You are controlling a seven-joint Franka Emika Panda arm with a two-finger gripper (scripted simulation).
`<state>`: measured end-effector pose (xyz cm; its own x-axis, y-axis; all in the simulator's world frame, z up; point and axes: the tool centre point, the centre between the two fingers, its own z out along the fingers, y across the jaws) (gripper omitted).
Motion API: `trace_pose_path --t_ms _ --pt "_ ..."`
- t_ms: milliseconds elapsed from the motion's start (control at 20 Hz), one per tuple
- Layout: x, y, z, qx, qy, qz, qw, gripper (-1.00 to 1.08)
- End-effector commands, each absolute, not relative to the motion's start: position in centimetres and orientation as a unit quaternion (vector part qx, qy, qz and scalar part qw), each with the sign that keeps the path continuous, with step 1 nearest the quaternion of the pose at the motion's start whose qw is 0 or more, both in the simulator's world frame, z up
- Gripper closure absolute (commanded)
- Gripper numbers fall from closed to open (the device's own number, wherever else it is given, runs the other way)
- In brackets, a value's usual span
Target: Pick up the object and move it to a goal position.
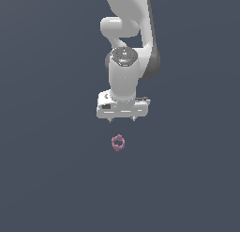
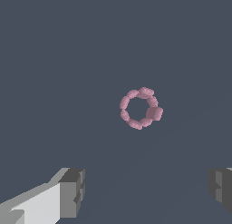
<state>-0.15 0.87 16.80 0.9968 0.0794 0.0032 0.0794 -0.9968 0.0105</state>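
Observation:
The object point(image 1: 118, 142) is a tiny dusty-pink ring of rounded bumps lying on the dark grey floor, below the white arm in the exterior view. My gripper point(image 1: 122, 119) hangs a short way above and behind it, fingers pointing down and spread wide apart, holding nothing. In the wrist view the object point(image 2: 141, 108) lies flat ahead of the gripper point(image 2: 147, 191), with one larger bump on its rim. Both fingertips point(image 2: 71, 192) show at the frame's lower corners, far apart, and the ring sits beyond the gap between them, not inside it.
Only the plain dark grey floor point(image 1: 51, 170) surrounds the ring. The white arm point(image 1: 126, 43) rises behind the gripper toward the top of the exterior view.

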Motion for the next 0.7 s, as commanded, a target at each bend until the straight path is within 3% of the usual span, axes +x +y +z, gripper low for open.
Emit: trace_pose_path --t_ms 0,650 --pt "-0.2 0.9 16.8 0.999 0.040 0.002 0.005 -0.92" --pt "-1.2 4.0 16.3 0.997 0.070 -0.014 0.005 -0.92"
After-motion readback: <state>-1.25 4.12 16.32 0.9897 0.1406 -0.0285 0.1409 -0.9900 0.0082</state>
